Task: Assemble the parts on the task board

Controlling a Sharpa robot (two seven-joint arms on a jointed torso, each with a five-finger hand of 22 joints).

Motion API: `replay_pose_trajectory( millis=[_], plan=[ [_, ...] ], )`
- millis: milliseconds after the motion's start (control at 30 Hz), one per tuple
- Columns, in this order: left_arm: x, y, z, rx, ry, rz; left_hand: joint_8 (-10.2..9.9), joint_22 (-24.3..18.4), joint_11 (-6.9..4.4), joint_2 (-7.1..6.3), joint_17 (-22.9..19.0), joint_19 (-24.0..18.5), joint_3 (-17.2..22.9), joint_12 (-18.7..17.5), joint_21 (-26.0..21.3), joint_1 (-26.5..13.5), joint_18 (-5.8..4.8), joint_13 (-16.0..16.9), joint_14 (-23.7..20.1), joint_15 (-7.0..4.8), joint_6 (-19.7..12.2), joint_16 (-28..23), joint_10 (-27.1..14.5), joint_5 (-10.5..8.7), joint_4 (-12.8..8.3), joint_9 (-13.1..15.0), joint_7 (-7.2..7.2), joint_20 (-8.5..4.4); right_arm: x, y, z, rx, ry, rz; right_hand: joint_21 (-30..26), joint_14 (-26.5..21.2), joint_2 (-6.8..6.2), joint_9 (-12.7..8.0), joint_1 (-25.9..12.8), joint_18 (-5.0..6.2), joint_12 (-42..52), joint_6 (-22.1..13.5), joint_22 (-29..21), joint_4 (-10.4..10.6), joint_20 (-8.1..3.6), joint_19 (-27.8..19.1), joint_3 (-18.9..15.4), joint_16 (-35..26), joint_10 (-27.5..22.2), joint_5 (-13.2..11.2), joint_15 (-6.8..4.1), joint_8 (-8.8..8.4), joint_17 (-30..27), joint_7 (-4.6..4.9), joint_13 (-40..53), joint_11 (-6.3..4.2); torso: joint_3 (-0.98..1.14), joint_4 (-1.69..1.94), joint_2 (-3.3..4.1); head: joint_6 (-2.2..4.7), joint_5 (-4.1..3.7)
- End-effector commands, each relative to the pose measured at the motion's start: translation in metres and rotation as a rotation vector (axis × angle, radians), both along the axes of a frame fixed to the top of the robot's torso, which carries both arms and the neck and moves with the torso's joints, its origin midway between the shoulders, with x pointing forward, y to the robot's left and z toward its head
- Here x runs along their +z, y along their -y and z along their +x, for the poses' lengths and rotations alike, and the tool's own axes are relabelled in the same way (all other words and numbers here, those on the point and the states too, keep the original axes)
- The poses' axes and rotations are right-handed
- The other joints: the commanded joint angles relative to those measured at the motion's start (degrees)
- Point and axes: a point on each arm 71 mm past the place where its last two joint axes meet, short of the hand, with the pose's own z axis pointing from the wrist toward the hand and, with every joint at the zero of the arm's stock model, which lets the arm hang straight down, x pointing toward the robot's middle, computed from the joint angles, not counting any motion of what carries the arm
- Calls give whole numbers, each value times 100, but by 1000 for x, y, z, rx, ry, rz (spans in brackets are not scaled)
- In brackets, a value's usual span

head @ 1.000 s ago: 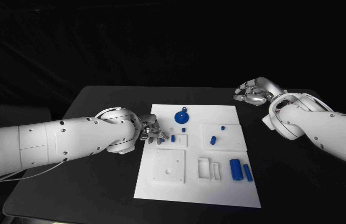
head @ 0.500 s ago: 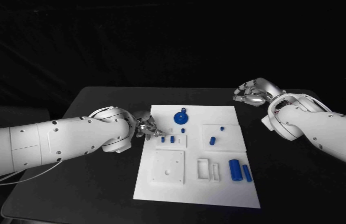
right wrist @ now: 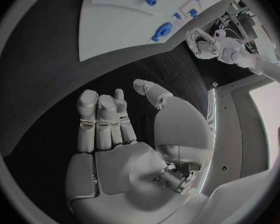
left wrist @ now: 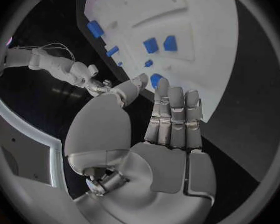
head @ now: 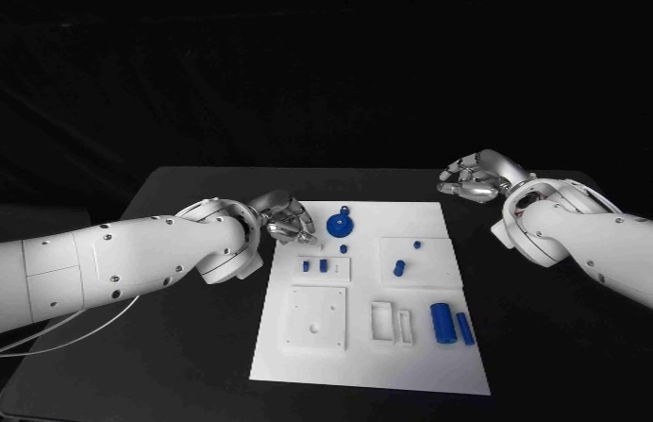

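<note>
The white task board (head: pixel 425 361) lies mid-table. On it are a round blue disc (head: pixel 341 221), two small blue pieces (head: pixel 314 265) in a little plate, a short blue cylinder (head: pixel 399 267) and two longer blue cylinders (head: pixel 452 322) near the right edge. My left hand (head: pixel 283 219) hovers at the board's far-left corner, beside the disc, holding nothing. The left wrist view shows this hand (left wrist: pixel 162 134) empty, fingers half extended, above the board's edge (left wrist: pixel 209 35). My right hand (head: pixel 472 178) hangs off the board's far-right corner, loosely curled and empty. The right wrist view shows it (right wrist: pixel 121 149) empty too.
A square white plate (head: pixel 316 316) and two narrow white slots (head: pixel 394 321) sit in the board's near half. Black table (head: pixel 177 346) surrounds the board on all sides. My left forearm (head: pixel 136 261) lies over the table left of the board.
My left hand has moved forward from beside the little plate toward the blue disc. The right hand has barely moved.
</note>
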Motion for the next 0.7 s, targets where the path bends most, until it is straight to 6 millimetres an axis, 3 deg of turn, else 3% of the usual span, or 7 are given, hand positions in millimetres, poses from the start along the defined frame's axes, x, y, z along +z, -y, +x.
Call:
replay_pose_trajectory(
  millis=[33, 233, 700],
  plan=[
    [15, 20, 2, -155, 216, -57, -3, -28, 106, 115, -89, -158, 62, -362, -141, 417, -99, -182, -152, 108, -35, -216, -125, 110, -335, -6, 42, -371, 0, -1, 0, 17, 0, -4, -35, -23, 51, -5, 0, 484, 22, 11, 88, -31, -36, -14, -6, 15, -9, 36, 35, 8, -7, 39, -6, 31, 0, 0, 2, 21, -15],
    [16, 44, 6, -298, 320, 49, -64, 4, 263, 203, -91, -156, 62, -1205, -204, 621, -44, -560, -110, 256, 40, -311, -85, 75, -587, -123, 34, -229, -1, -3, 0, 21, -1, -3, -35, -23, 54, -6, 0, 484, 22, 11, 88, -32, -36, -14, -6, 15, -9, 37, 35, 8, -7, 39, -6, 31, -2, -5, 5, 43, -41],
    [6, 76, 12, -465, 382, 326, -177, 119, 305, 162, 110, 120, -60, -1924, -67, 581, 103, -847, 213, 275, 191, 15, 85, -69, -500, -271, 6, -210, -1, -6, 0, 28, -4, -1, -35, -23, 59, -6, 1, 484, 23, 11, 88, -34, -37, -13, -6, 15, -9, 40, 35, 9, -7, 39, -7, 31, -1, -8, 10, 46, -66]
  ],
)
